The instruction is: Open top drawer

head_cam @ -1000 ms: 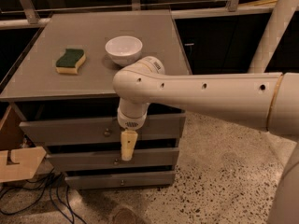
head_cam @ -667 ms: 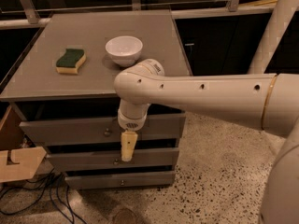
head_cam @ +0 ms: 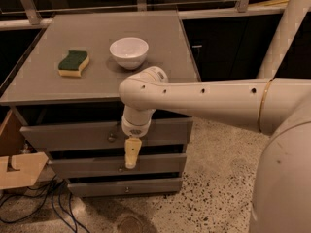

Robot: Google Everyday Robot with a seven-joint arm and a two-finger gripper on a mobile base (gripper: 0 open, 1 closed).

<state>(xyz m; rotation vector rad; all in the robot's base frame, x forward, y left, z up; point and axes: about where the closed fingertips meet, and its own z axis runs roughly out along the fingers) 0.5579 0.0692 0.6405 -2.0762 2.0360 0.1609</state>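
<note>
Top drawer [head_cam: 68, 137]: grey front, round knob [head_cam: 112, 138] at centre.
Gripper [head_cam: 130, 164]: points down, just right of knob; fingers [head_cam: 132, 149] wide open, holding nothing.

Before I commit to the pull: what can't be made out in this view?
Camera view only:
- gripper, hanging beside and below the knob of the top drawer: depth from the fronts unreadable from one view.
- Top drawer's front: partly hidden by the arm.
- Drawer's inside: shadowed under the tabletop.
</note>
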